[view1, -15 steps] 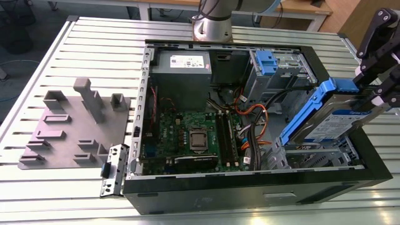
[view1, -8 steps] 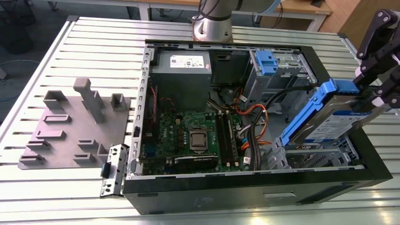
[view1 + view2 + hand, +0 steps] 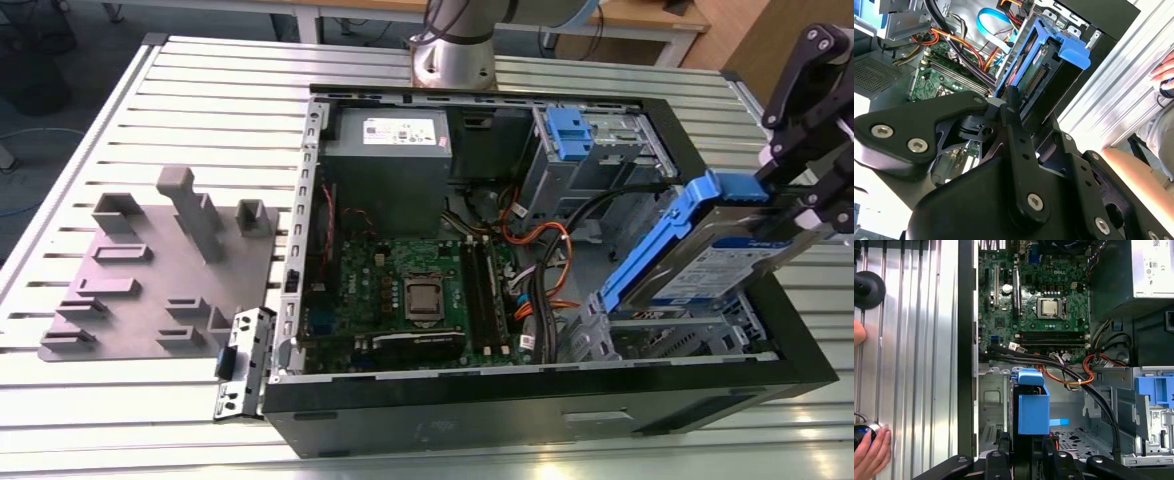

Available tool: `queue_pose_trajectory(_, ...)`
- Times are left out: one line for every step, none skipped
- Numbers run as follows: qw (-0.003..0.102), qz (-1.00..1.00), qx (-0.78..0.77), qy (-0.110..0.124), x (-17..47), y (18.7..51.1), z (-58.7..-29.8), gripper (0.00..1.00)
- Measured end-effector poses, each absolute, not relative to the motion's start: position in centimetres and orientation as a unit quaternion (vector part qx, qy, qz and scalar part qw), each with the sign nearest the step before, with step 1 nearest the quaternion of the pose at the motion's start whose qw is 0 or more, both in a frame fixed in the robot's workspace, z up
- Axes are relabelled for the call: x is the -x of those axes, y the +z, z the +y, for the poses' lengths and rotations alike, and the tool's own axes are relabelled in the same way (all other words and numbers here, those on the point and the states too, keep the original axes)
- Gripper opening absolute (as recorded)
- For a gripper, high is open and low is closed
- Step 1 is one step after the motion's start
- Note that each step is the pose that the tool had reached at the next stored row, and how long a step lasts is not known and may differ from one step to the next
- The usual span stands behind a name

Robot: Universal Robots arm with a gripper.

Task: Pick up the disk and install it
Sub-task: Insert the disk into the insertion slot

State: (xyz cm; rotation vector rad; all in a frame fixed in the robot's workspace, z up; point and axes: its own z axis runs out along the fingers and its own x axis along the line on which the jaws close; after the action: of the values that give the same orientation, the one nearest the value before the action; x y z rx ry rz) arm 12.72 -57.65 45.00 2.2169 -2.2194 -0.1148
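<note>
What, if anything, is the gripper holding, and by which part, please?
The gripper holds the disk by its raised end, beside the blue rail tab.

You're running this in a robotics lab or workshop: an opened computer case (image 3: 534,400) lies on a slotted aluminium bench (image 3: 200,110), the robot arm's base (image 3: 454,58) stands on that bench, and a grey fixture plate (image 3: 147,270) sits beside the case.
</note>
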Motion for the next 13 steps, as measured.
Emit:
queue_pose_trajectory(0.001,-0.707,-0.706,-0.037,-12.7,44.9,-57.6,0.35)
queue_pose_trajectory(0.001,-0.707,-0.706,-0.037,-12.7,44.8,-57.6,0.35)
queue_pose_trajectory(0.001,-0.707,-0.707,-0.037,-12.7,44.8,-57.6,0.35)
queue_pose_trajectory(0.001,-0.707,-0.707,-0.037,-12.7,44.7,-57.6,0.35)
queue_pose_trajectory(0.001,-0.707,-0.707,-0.037,-12.7,44.6,-57.6,0.35)
queue_pose_trajectory(0.001,-0.707,-0.707,-0.037,-12.7,44.6,-57.6,0.35)
queue_pose_trajectory(0.001,-0.707,-0.707,-0.037,-12.7,44.5,-57.6,0.35)
queue_pose_trajectory(0.001,-0.707,-0.707,-0.037,-12.7,44.4,-57.6,0.35)
queue_pose_trajectory(0.001,-0.707,-0.707,-0.037,-12.7,44.3,-57.6,0.35)
queue_pose_trajectory(0.001,-0.707,-0.707,-0.037,-12.7,44.2,-57.6,0.35)
queue_pose_trajectory(0.001,-0.707,-0.707,-0.037,-12.7,44.1,-57.6,0.35)
queue_pose_trajectory(0.001,-0.707,-0.707,-0.037,-12.7,43.9,-57.6,0.35)
queue_pose_trajectory(0.001,-0.707,-0.707,-0.037,-12.7,43.8,-57.6,0.35)
